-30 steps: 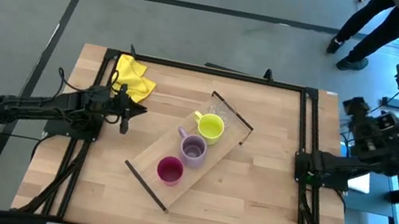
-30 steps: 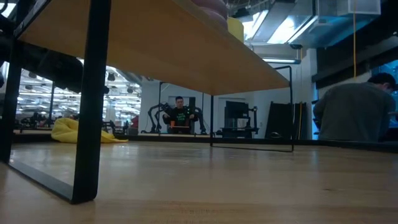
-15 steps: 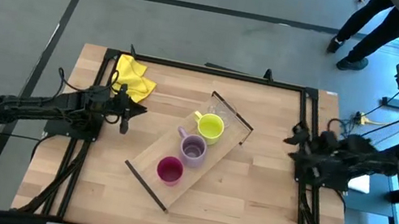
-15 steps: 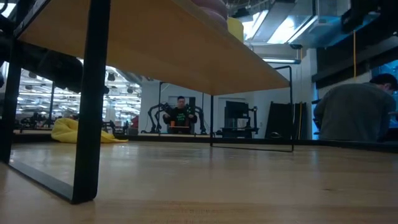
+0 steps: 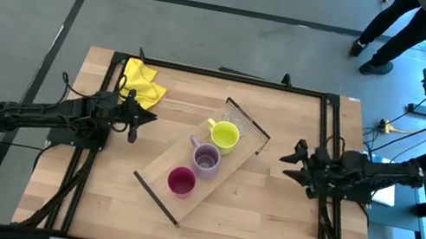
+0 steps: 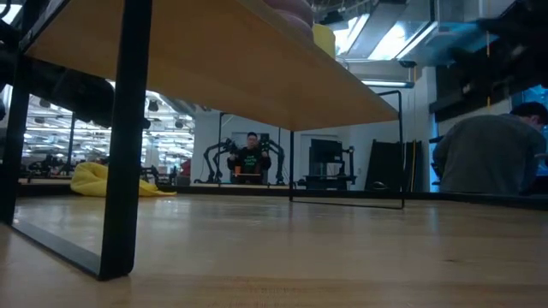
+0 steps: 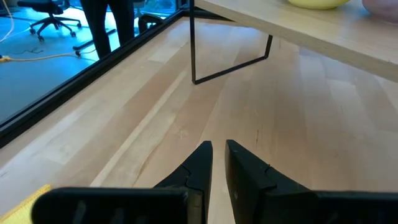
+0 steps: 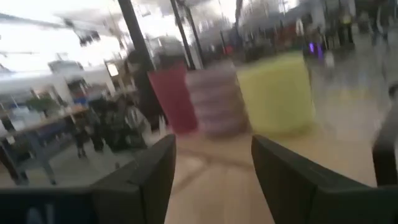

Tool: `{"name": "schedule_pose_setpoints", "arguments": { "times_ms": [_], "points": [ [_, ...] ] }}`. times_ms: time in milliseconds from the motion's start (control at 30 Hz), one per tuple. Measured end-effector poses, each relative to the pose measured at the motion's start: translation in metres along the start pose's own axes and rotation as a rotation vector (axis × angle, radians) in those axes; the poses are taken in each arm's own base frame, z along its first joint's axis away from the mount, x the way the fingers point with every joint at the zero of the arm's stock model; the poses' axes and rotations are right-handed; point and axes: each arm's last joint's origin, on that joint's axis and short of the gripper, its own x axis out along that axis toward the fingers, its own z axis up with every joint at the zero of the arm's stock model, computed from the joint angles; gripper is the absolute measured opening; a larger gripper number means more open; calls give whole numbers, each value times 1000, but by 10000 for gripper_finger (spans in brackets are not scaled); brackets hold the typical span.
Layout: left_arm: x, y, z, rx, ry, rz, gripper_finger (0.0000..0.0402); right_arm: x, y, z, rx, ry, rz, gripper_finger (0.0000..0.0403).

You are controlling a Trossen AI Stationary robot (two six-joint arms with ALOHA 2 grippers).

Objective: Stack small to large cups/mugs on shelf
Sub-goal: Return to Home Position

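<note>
Right hand [image 5: 290, 158] wide at three o'clock; left hand [image 5: 136, 123] narrow at nine; I see shelf [image 5: 158, 179] between; yellow cloth [image 5: 142, 82] at eleven.

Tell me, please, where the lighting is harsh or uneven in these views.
High view: even light, only faint shadows around the shelf. Low view: ceiling lights glare beyond the shelf's shaded underside. Right wrist view: bright backlight washes out the room behind the red tumbler.
</note>
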Motion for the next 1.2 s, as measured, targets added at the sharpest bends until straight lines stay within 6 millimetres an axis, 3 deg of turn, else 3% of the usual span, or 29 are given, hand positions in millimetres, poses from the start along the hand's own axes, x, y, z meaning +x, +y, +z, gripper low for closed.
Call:
{"name": "schedule_pose_setpoints", "arguments": {
  "times_ms": [133,400,1200],
  "points": [
    [0,0,0,0,0,0,39,-1,-5,-14,-3,150,-45,212],
    [0,0,0,0,-1,0,39,1,-5,-18,-262,206,-9,212],
    [0,0,0,0,0,0,39,1,-5,-18,-261,206,-10,212]
  ]
}}
